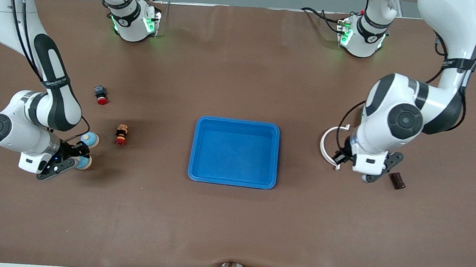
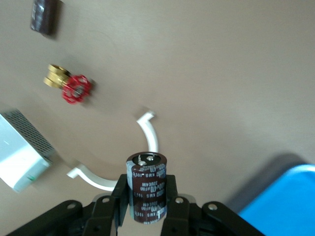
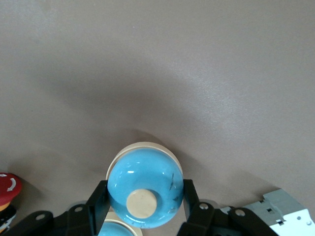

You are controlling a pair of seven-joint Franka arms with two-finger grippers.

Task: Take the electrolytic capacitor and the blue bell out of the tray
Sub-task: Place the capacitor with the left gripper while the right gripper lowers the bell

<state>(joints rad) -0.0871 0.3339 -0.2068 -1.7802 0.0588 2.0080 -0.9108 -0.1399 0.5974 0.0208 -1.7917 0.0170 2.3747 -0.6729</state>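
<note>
Fingers of the left gripper point(image 2: 147, 209) clamp the dark cylindrical electrolytic capacitor point(image 2: 146, 187); the right gripper point(image 3: 145, 206) clamps the glossy blue bell point(image 3: 145, 189). Blue plastic tray point(image 1: 231, 181) sits empty at frame centre. On release, either rounded piece may roll across the tabletop.

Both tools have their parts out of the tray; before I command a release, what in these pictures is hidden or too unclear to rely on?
- Front view: the electrolytic capacitor in the left tool is hidden under that arm's wrist.
- Front view: the right tool covers most of the blue bell; whether it touches the table cannot be told.
- Left wrist view: the capacitor's printing is too blurred to read.
- Left wrist view: the tray is cut off by the frame edge.
</note>
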